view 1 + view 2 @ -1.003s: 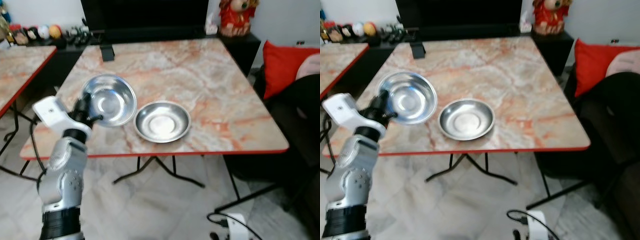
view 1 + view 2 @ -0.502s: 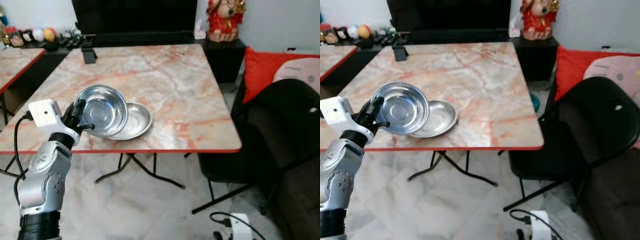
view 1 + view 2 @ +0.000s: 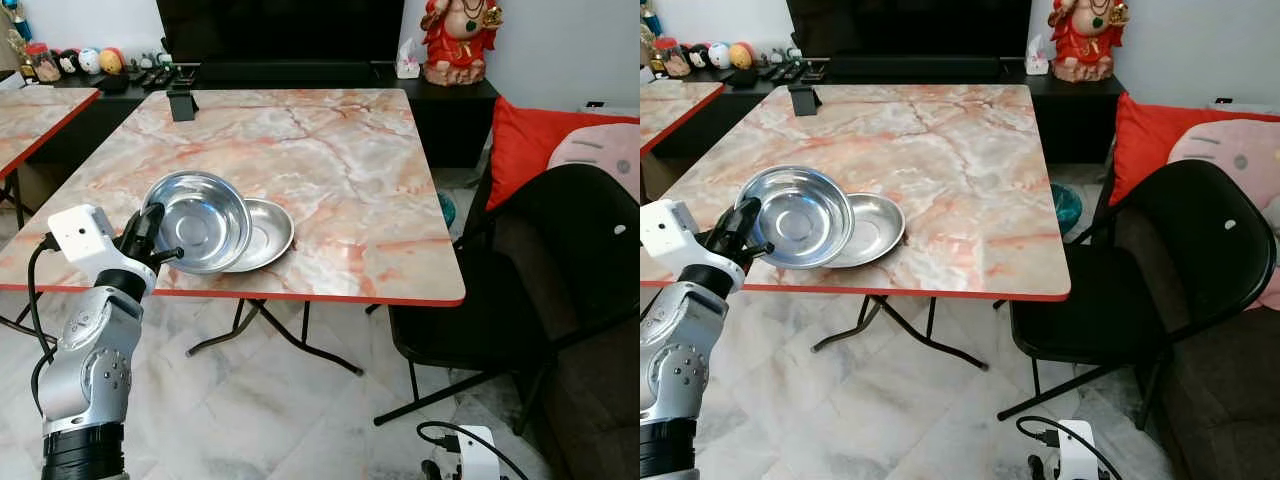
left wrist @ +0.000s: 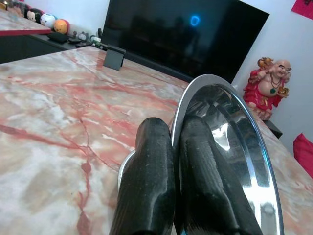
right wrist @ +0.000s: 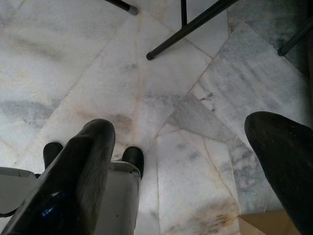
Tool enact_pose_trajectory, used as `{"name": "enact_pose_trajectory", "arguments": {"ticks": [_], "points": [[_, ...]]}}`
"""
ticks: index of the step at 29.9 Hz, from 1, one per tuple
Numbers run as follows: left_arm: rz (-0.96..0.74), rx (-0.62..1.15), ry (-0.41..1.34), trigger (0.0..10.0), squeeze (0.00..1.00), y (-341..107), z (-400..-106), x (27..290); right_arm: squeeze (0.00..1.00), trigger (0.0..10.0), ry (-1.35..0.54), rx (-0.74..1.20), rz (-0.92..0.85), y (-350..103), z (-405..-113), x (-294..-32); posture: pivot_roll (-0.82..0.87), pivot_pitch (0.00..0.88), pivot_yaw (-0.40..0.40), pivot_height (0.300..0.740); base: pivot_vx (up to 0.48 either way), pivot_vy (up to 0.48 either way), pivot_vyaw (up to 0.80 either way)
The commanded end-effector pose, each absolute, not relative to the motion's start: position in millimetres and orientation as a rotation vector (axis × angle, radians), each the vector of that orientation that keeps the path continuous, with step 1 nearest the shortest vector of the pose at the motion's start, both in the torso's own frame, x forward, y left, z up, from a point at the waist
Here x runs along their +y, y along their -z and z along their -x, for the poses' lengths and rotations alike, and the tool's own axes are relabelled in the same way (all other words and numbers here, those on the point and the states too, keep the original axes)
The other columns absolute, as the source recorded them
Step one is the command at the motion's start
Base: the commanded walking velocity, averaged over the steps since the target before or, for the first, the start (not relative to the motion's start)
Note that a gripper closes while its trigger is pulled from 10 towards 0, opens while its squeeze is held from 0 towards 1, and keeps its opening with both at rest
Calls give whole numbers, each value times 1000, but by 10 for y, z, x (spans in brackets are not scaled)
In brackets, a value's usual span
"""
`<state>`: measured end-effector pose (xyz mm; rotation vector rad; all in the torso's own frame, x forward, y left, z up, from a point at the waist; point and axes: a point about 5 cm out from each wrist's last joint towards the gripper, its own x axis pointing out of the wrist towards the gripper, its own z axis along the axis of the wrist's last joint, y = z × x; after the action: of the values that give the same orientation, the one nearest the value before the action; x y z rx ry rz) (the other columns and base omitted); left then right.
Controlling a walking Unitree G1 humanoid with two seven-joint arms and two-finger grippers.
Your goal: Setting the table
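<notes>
At the tabletop's near left edge, the left end effector [image 3: 152,240] pinches the rim of a steel bowl [image 3: 198,221].
Its two black fingers [image 4: 146,191] sit close together with the bowl's thin rim clamped between them, the bowl tilted and raised over the marble tabletop [image 3: 330,150]. Just right of it, partly tucked under the held bowl, a second steel bowl [image 3: 266,232] lies flat on the tabletop. Farther right, a black chair [image 3: 1160,270] stands beside the tabletop, with a red cushion [image 3: 530,135] behind it. Low down, the right end effector [image 5: 195,166] hangs over the pale floor tiles [image 5: 161,83], fingers spread wide and holding nothing.
</notes>
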<state>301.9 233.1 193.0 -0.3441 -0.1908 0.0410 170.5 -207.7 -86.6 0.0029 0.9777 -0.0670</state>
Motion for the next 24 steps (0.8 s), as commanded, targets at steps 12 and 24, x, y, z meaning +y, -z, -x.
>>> {"name": "enact_pose_trajectory", "arguments": {"ticks": [12,24], "points": [[352,-200,-46,10000,0,-1980,-3044,2329,0,10000,70,971,-6,858,-1724,-2073,-55,0,13,720,20,0,0],[348,-198,-42,10000,0,-1979,-3051,2317,0,10000,67,972,-4,859,-1720,-2074,-60,0,13,720,286,0,0]]}}
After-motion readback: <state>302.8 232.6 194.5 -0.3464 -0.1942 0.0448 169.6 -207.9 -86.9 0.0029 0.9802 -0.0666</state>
